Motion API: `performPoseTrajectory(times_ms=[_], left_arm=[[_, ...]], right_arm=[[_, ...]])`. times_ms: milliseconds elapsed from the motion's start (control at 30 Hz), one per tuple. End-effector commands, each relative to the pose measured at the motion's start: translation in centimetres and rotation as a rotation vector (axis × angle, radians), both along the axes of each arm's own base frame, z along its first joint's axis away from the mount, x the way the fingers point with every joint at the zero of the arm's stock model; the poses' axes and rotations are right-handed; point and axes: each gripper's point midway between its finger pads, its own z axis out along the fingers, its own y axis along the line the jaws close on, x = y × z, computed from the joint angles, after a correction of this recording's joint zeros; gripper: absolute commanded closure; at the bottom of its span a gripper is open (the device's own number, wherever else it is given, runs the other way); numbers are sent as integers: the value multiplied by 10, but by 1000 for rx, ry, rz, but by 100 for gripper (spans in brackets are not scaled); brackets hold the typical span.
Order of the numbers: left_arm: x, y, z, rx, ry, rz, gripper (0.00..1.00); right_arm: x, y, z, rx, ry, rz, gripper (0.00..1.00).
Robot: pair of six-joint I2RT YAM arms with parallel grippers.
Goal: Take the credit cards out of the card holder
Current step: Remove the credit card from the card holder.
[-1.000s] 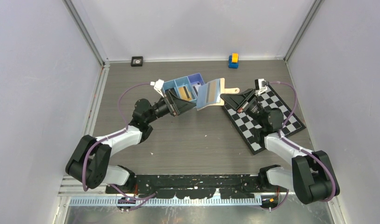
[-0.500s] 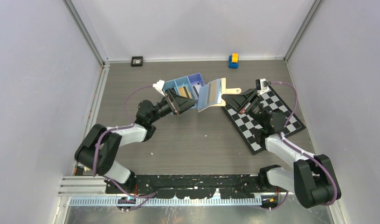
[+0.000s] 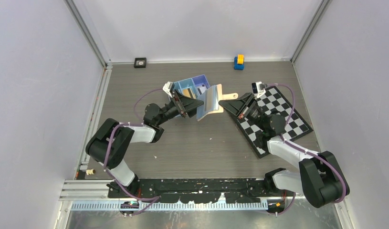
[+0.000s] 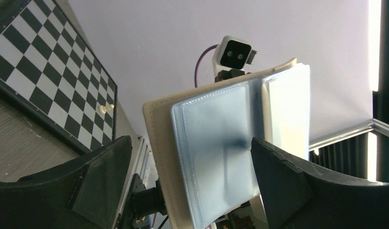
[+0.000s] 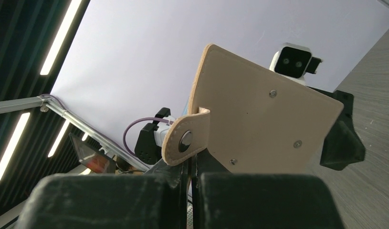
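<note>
The right gripper [image 3: 223,101] is clenched on the card holder [image 3: 209,101] beside its tab, holding it raised and open at mid-table with the sleeves facing left. The left gripper [image 3: 198,102] gapes wide just left of it. It could pinch a whole sleeve rather than a card and tug the holder loose. The tray [image 3: 182,85] crowds the far side, so open room lies near.
</note>
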Motion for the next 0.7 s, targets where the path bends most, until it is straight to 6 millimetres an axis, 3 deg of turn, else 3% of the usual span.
performPoseTrajectory(times_ms=[0, 100, 167, 267, 400, 567, 667], left_arm=[[-10, 11, 35, -71, -110, 23, 2], [-12, 10, 39, -77, -112, 7, 4], [-15, 11, 43, -81, -124, 5, 11], [-17, 15, 48, -82, -155, 18, 29], [-15, 26, 51, -76, -183, 49, 64], [-5, 38, 45, -62, -179, 93, 88], [0, 36, 37, -33, -163, 89, 100]], right_arm=[[-4, -4, 24, 27, -107, -43, 99], [-1, -5, 22, 25, -102, -57, 99], [0, -4, 19, 13, -99, -63, 99], [6, -4, 10, -26, -80, -95, 99], [19, -7, -6, -99, -25, -170, 100], [31, -7, -21, -190, 29, -213, 99], [31, -3, -24, -209, 26, -190, 85]])
